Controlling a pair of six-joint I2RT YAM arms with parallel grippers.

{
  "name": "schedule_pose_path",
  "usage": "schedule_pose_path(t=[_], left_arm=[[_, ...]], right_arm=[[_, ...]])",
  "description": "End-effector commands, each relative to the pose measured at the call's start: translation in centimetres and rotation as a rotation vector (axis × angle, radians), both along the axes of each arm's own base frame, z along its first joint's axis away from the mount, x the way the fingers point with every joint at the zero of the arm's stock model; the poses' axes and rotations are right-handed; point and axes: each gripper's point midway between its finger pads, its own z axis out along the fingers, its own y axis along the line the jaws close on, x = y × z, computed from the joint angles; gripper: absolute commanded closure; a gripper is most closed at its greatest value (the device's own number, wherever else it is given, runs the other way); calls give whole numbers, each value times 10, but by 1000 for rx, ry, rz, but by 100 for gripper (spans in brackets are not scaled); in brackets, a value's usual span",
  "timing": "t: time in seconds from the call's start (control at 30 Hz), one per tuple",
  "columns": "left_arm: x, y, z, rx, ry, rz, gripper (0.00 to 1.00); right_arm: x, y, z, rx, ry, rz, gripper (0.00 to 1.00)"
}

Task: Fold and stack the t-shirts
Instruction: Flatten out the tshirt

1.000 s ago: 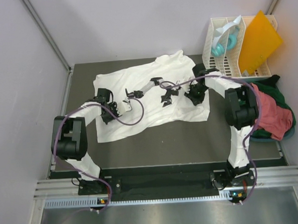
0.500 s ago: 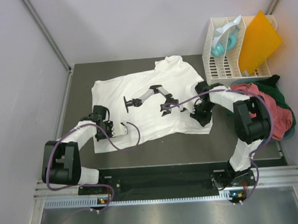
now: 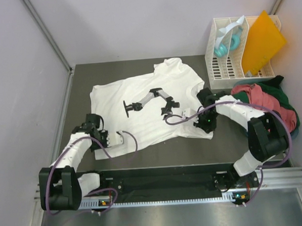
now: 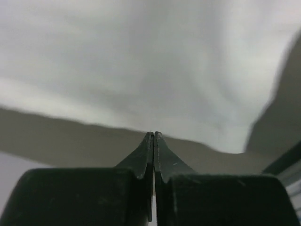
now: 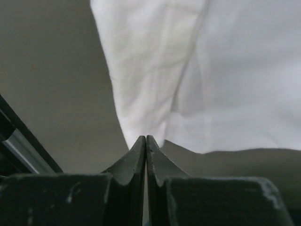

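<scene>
Print: the white t-shirt (image 3: 139,83) carries a black-and-grey drawing of a jointed arm (image 3: 149,99) across its chest; no lettering is large enough to read.
White shirt: spread flat over the middle of the table (image 3: 158,153), collar toward the right, hem toward the left, a little rumpled along the near side.
Other shirts: a salmon-red t-shirt (image 3: 259,98) lies heaped on a dark green one (image 3: 286,97) at the table's right edge, apart from the white shirt.
Around: a white slatted rack (image 3: 226,71) stands in the far right corner, with a stiff orange sheet (image 3: 262,40) leaning in it and something teal (image 3: 221,49) tucked beside.
Left arm: elbow swung out past the near left corner, forearm low, reaching in to the hem's near left corner.
Left gripper (image 4: 154,135): jaws pressed together, pinching the edge of the white cloth.
Right arm: bent in from the right edge, wrist low at the near right sleeve.
Right gripper (image 5: 146,137): jaws clamped together on the shirt's corner there.
</scene>
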Motion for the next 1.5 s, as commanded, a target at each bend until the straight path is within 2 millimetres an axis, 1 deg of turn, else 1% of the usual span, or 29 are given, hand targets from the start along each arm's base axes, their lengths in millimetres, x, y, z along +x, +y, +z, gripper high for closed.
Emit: schedule_pose_path(t=[0.0,0.07,0.1,0.13,0.17,0.2,0.23,0.27,0.3,0.33,0.37,0.4,0.43,0.47,0.5,0.53,0.57,0.6,0.63,0.67,0.7,0.83,0.97,1.1,1.13,1.17,1.23,1.3,1.47], left_arm=[[97,7,77,-139,-396,235,100],[135,12,118,-190,-559,312,100],[147,14,126,-200,-599,339,97],[169,17,147,-220,-706,358,93],[183,21,163,-234,-770,405,92],[196,24,159,-236,-776,433,87],[207,25,161,-243,-788,452,87],[222,25,176,-266,-810,477,89],[235,26,154,-262,-745,503,90],[245,27,148,-264,-730,521,94],[260,27,156,-274,-734,533,97],[271,28,131,-261,-673,547,100],[279,34,127,-237,-672,569,100],[293,35,133,-243,-698,585,100],[304,37,115,-233,-682,590,100],[311,39,110,-228,-685,591,100],[321,40,111,-226,-701,587,99],[330,41,99,-220,-698,592,99],[335,44,95,-206,-700,599,99],[345,47,90,-193,-708,600,100],[353,49,92,-192,-731,601,100],[380,55,99,-176,-813,601,100],[394,52,83,-200,-775,616,100],[399,37,64,-264,-673,601,100],[402,35,67,-275,-668,595,100],[398,26,52,-304,-604,589,100],[400,16,50,-354,-566,579,100],[397,10,35,-374,-506,581,100],[401,11,13,-366,-464,616,100]], right_arm=[[63,20,63,88,-301,-39,90],[93,28,95,127,-416,-87,77],[114,34,109,155,-491,-112,74],[128,36,112,156,-513,-164,71],[150,40,134,184,-579,-193,67],[172,43,145,207,-639,-224,68],[188,47,132,207,-612,-270,72],[214,49,157,245,-666,-300,85],[229,51,158,259,-662,-341,95],[248,55,129,242,-606,-364,100],[277,56,158,285,-667,-387,100],[288,56,153,284,-644,-402,100],[305,59,119,268,-584,-424,100],[331,59,145,304,-655,-432,100],[342,59,142,303,-664,-441,88],[357,60,116,285,-648,-448,78],[369,59,123,299,-686,-449,71],[383,59,114,300,-718,-442,72],[388,56,107,284,-736,-450,78],[396,58,106,292,-767,-446,97],[400,57,98,284,-774,-443,100],[409,51,82,253,-806,-456,100],[410,50,61,227,-787,-452,100],[408,47,41,185,-772,-447,100],[406,47,37,175,-765,-445,100],[406,47,36,172,-769,-446,100],[405,48,28,166,-756,-439,100],[405,43,22,125,-764,-447,100],[403,48,11,88,-764,-413,100]])
